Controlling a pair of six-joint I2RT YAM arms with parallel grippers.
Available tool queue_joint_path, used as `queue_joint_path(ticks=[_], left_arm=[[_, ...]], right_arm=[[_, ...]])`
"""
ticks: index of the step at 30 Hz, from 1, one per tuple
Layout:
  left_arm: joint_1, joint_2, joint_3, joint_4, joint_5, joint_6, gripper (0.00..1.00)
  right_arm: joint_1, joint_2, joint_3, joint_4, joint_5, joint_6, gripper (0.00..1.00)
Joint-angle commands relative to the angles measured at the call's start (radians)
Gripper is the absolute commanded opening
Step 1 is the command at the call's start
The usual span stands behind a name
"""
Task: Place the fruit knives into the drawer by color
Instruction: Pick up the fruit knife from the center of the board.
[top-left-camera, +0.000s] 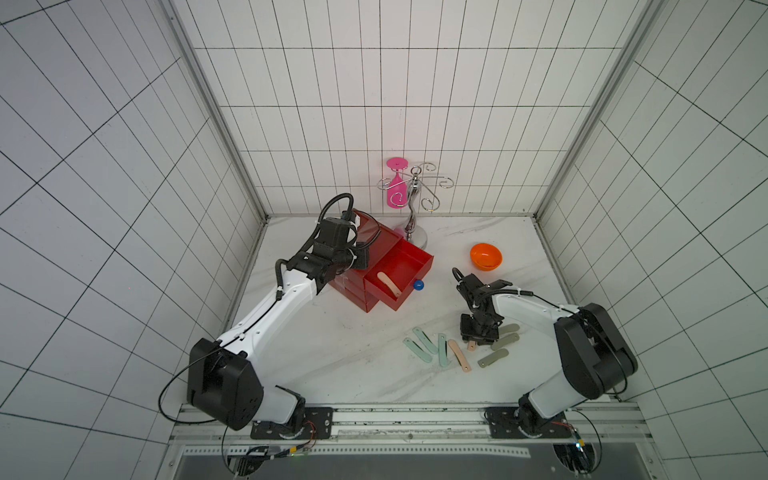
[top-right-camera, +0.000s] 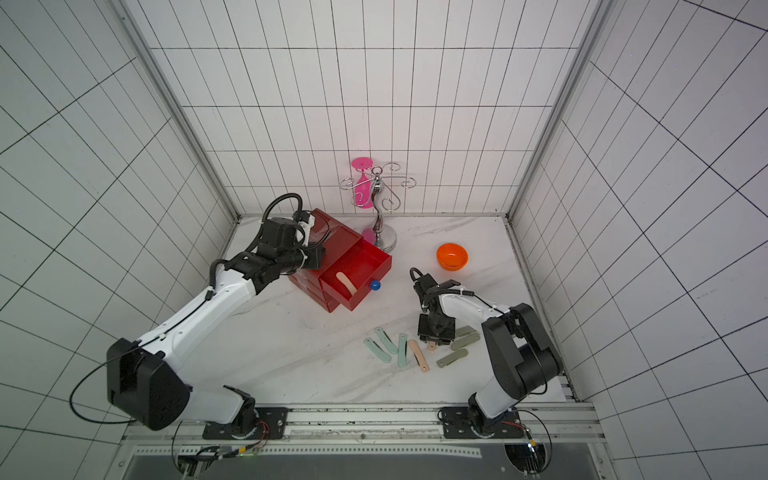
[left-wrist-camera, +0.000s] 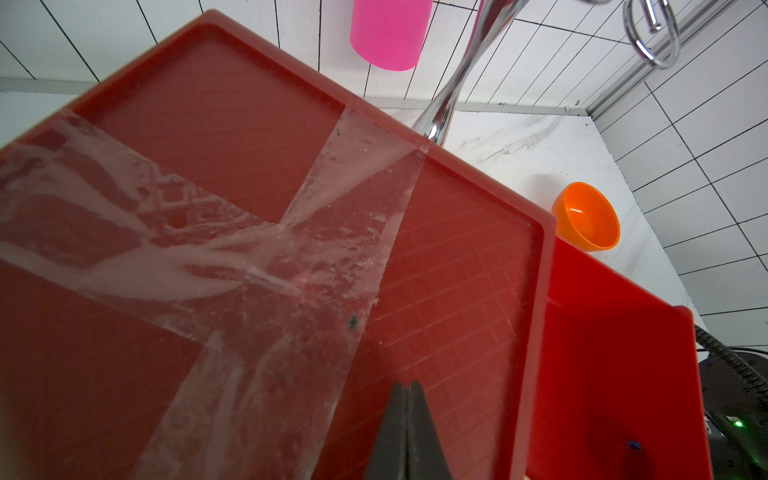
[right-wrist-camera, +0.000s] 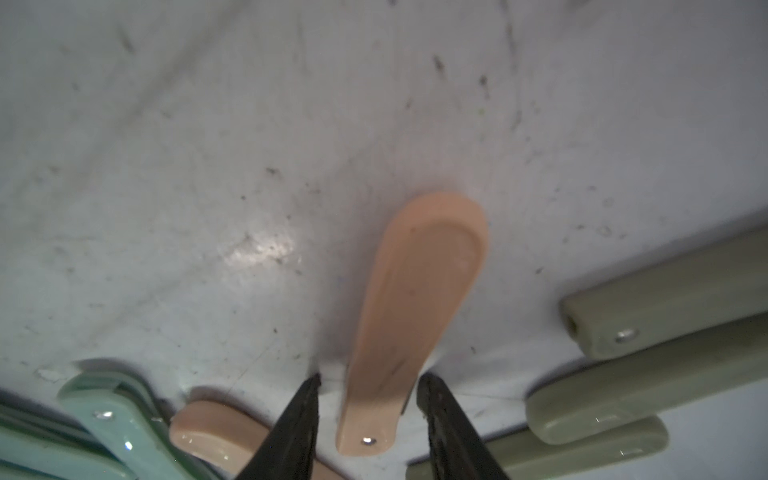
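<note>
The red drawer (top-left-camera: 376, 239) chest stands at the back left, its top drawer (top-left-camera: 409, 266) pulled out by its blue knob (top-left-camera: 418, 285). One peach knife (top-left-camera: 388, 282) lies inside it. My left gripper (left-wrist-camera: 407, 388) is shut and empty over the chest's taped top (left-wrist-camera: 257, 249). On the table lie three mint green knives (top-left-camera: 424, 340), a peach knife (top-left-camera: 459, 354) and three grey-olive knives (top-left-camera: 505, 341). My right gripper (right-wrist-camera: 368, 380) is open and low over the table. Its fingers (right-wrist-camera: 299, 415) straddle another peach knife (right-wrist-camera: 415, 299) with a gap on each side.
An orange bowl (top-left-camera: 486, 256) sits at the back right of the table. A chrome stand (top-left-camera: 411, 208) holding a pink glass (top-left-camera: 395, 187) rises just behind the chest. Tiled walls enclose the table on three sides.
</note>
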Motion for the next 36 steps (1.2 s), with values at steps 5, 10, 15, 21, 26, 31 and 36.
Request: queue_joint_path(ticks=[5, 10, 15, 21, 26, 31, 36], left_arm=[[-0.002, 0.038, -0.027, -0.150, 0.005, 0.004, 0.00], [-0.002, 0.040, -0.025, -0.150, 0.007, 0.004, 0.00], [-0.002, 0.038, -0.026, -0.150, 0.006, 0.004, 0.00], [-0.003, 0.039, -0.027, -0.150, 0.007, 0.003, 0.00], [-0.002, 0.042, -0.026, -0.150, 0.009, 0.004, 0.00], [-0.002, 0.040, -0.025, -0.150, 0.007, 0.004, 0.00], [-0.002, 0.043, -0.025, -0.150, 0.010, 0.003, 0.00]], right_arm=[[-0.023, 0.039, -0.048, 0.028, -0.009, -0.008, 0.42], [-0.027, 0.053, -0.037, 0.028, -0.010, -0.005, 0.37], [-0.027, 0.067, -0.025, 0.031, -0.016, -0.007, 0.32], [-0.027, 0.072, -0.019, 0.032, -0.026, -0.015, 0.21], [-0.027, 0.049, -0.015, 0.028, -0.039, -0.025, 0.19], [-0.025, 0.003, 0.004, -0.005, -0.044, -0.038, 0.19], [-0.022, -0.041, 0.029, -0.046, -0.045, -0.043, 0.18]])
